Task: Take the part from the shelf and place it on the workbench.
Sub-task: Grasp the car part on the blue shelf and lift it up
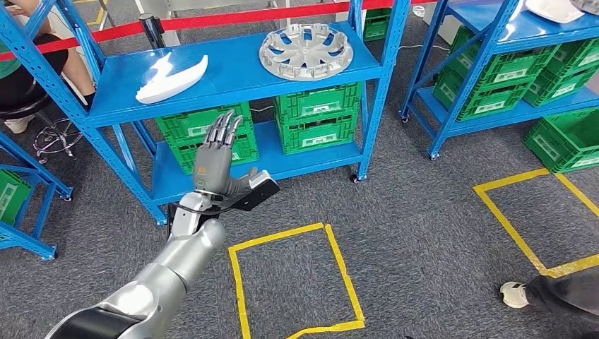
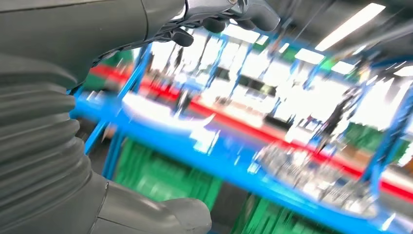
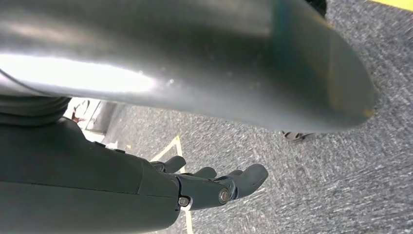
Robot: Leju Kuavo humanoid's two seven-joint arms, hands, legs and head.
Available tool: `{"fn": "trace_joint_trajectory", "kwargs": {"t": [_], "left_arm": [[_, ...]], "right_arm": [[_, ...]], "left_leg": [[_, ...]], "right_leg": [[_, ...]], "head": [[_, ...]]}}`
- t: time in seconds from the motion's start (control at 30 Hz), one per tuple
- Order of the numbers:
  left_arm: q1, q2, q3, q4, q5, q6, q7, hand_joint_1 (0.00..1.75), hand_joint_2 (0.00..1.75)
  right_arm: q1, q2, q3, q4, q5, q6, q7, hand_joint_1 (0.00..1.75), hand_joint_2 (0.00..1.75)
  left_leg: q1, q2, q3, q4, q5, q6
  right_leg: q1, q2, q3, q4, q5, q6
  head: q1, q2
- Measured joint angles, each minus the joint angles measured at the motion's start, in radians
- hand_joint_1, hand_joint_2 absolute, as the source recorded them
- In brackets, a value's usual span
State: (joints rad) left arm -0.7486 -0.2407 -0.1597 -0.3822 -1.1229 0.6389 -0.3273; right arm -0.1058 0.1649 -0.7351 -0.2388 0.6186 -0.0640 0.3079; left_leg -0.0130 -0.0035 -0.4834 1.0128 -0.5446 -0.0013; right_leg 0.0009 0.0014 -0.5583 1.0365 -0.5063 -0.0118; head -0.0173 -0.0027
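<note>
The white curved part (image 1: 172, 78) lies on the top level of the blue shelf (image 1: 233, 74), near its left end, well apart from the silver wheel cover (image 1: 306, 51). Below and in front, the left hand (image 1: 219, 159) is raised with fingers straight and apart, holding nothing. The right hand (image 3: 209, 187) hangs over the carpet, fingers loosely apart, empty. The risk, I judge: the thin part could slide back or tip off the edge if the fingers nudge it before closing.

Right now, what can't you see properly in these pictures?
- Left wrist view: the white part and the silver wheel cover are smeared by motion blur.
- Head view: a person is cut off by the edge, only a shoe and dark trouser leg showing.
- Right wrist view: the right robot hand hangs over the carpet, the arm's shiny cover hiding much beyond.
</note>
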Motion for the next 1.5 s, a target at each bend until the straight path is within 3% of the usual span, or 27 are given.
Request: {"fn": "trace_joint_trajectory", "kwargs": {"t": [0.1, 0.43, 0.63, 0.7, 0.8, 0.87, 0.97, 1.0, 1.03, 1.07, 1.13, 1.2, 1.27, 1.33, 1.4, 1.43, 1.5], "left_arm": [[-0.03, -0.011, -0.026, -0.002, -0.036, 0.027, -0.001, 0.0, 0.0], [-0.072, -0.036, -0.034, -0.013, 0.05, 0.06, -0.105, 0.0, 0.0], [-0.052, -0.034, 0.032, -0.069, 0.052, 0.062, -0.176, 0.0, 0.0], [-0.041, -0.033, 0.061, -0.093, 0.036, 0.063, -0.196, 0.0, 0.0], [-0.027, -0.036, 0.104, -0.129, 0.008, 0.063, -0.226, 0.0, 0.0], [-0.022, -0.043, 0.13, -0.15, -0.017, 0.063, -0.237, 0.0, 0.0], [-0.013, -0.055, 0.164, -0.167, -0.049, 0.063, -0.239, 0.0, 0.0], [-0.007, -0.058, 0.174, -0.171, -0.058, 0.063, -0.238, 0.0, 0.0], [-0.001, -0.061, 0.183, -0.174, -0.066, 0.063, -0.239, 0.0, 0.0], [0.004, -0.064, 0.193, -0.179, -0.074, 0.063, -0.241, 0.0, 0.0], [0.009, -0.073, 0.215, -0.185, -0.086, 0.064, -0.249, 0.0, 0.0], [0.012, -0.081, 0.238, -0.191, -0.097, 0.063, -0.261, 0.0, 0.0], [0.013, -0.088, 0.258, -0.196, -0.106, 0.064, -0.27, 0.0, 0.0], [0.012, -0.094, 0.272, -0.199, -0.115, 0.064, -0.274, 0.0, 0.0], [0.012, -0.097, 0.284, -0.198, -0.121, 0.064, -0.275, 0.0, 0.0], [0.014, -0.097, 0.29, -0.196, -0.122, 0.064, -0.276, 0.0, 0.0], [0.017, -0.097, 0.3, -0.19, -0.122, 0.064, -0.283, 0.0, 0.0]], "right_arm": [[0.0, 0.0, -0.015, 0.004, 0.009, -0.005, 0.0, 0.0, 0.0], [0.002, 0.004, -0.048, 0.015, 0.026, -0.011, 0.0, 0.0, 0.0], [0.001, 0.005, -0.049, 0.015, 0.044, -0.01, 0.0, 0.0, 0.0], [0.001, 0.005, -0.049, 0.015, 0.049, -0.009, 0.0, 0.0, 0.0], [0.0, 0.006, -0.049, 0.015, 0.058, -0.007, 0.002, 0.0, 0.0], [-0.003, 0.006, -0.049, 0.015, 0.061, -0.006, 0.01, 0.0, 0.0], [-0.006, 0.006, -0.049, 0.015, 0.062, -0.003, 0.017, 0.0, 0.0], [-0.005, 0.005, -0.049, 0.015, 0.062, -0.002, 0.021, 0.0, 0.0], [-0.005, 0.005, -0.049, 0.015, 0.063, -0.002, 0.026, 0.0, 0.0], [-0.005, 0.004, -0.049, 0.015, 0.063, -0.002, 0.033, 0.0, 0.0], [-0.003, 0.004, -0.049, 0.017, 0.064, 0.0, 0.044, 0.0, 0.0], [-0.005, 0.004, -0.049, 0.021, 0.065, 0.001, 0.037, 0.0, 0.0], [-0.007, 0.004, -0.049, 0.023, 0.066, 0.002, 0.022, 0.0, 0.0], [-0.005, 0.003, -0.049, 0.023, 0.065, 0.001, 0.018, 0.0, 0.0], [-0.003, 0.003, -0.051, 0.023, 0.062, 0.0, 0.018, 0.0, 0.0], [-0.001, 0.003, -0.053, 0.023, 0.061, -0.001, 0.017, 0.0, 0.0], [0.003, 0.003, -0.057, 0.023, 0.058, -0.001, 0.017, 0.0, 0.0]], "left_leg": [[0.0, 0.001, 0.0, 0.0, 0.0, 0.0], [0.0, 0.001, -0.001, 0.0, 0.0, 0.0], [-0.005, 0.001, -0.005, 0.006, -0.001, 0.005], [-0.007, 0.001, -0.01, 0.003, 0.0, 0.01], [-0.003, 0.001, -0.004, -0.022, -0.002, 0.033], [0.003, 0.001, 0.015, -0.033, -0.001, 0.043], [0.01, 0.001, 0.031, -0.035, -0.005, 0.038], [0.014, 0.001, 0.038, -0.034, -0.01, 0.033], [0.018, 0.0, 0.047, -0.034, -0.018, 0.027], [0.024, -0.001, 0.059, -0.034, -0.029, 0.02], [0.035, -0.001, 0.088, -0.03, -0.057, 0.0], [0.034, 0.001, 0.1, -0.029, -0.083, -0.02], [0.032, 0.002, 0.105, -0.035, -0.088, -0.035], [0.035, 0.003, 0.09, 0.009, -0.066, -0.047], [0.035, 0.002, 0.014, 0.127, -0.052, -0.048], [0.033, 0.002, -0.035, 0.192, -0.068, -0.045], [0.029, 0.002, -0.119, 0.265, -0.138, -0.04]], "right_leg": [[0.0, 0.0, 0.0, 0.0, 0.0, 0.0], [0.0, 0.001, 0.0, 0.0, 0.0, 0.001], [-0.003, 0.001, 0.001, -0.002, 0.005, 0.007], [-0.005, 0.001, 0.002, -0.005, 0.008, 0.012], [-0.007, 0.001, -0.007, 0.017, 0.028, 0.025], [-0.008, 0.001, -0.041, 0.067, 0.017, 0.034], [-0.015, 0.003, -0.166, 0.236, -0.039, 0.046], [-0.019, 0.002, -0.203, 0.271, -0.041, 0.052], [-0.023, 0.002, -0.222, 0.269, -0.026, 0.059], [-0.028, 0.001, -0.222, 0.229, 0.004, 0.067], [-0.038, -0.012, -0.193, 0.094, 0.093, 0.082], [-0.04, -0.023, -0.177, 0.019, 0.143, 0.069], [-0.039, -0.019, -0.177, 0.021, 0.133, 0.04], [-0.04, -0.014, -0.163, 0.018, 0.119, 0.021], [-0.038, -0.009, -0.136, 0.009, 0.102, 0.006], [-0.036, -0.008, -0.122, 0.005, 0.092, 0.002], [-0.03, -0.003, -0.089, 0.002, 0.071, -0.001]], "head": [[0.0, 0.0], [0.0, 0.0], [0.0, 0.0], [0.0, 0.0], [0.0, 0.0], [0.001, 0.0], [0.004, 0.0], [0.004, 0.0], [0.004, 0.0], [0.004, 0.0], [0.008, 0.0], [0.015, 0.0], [0.018, 0.0], [0.015, 0.0], [0.011, 0.0], [0.01, 0.0], [0.008, 0.0]]}}
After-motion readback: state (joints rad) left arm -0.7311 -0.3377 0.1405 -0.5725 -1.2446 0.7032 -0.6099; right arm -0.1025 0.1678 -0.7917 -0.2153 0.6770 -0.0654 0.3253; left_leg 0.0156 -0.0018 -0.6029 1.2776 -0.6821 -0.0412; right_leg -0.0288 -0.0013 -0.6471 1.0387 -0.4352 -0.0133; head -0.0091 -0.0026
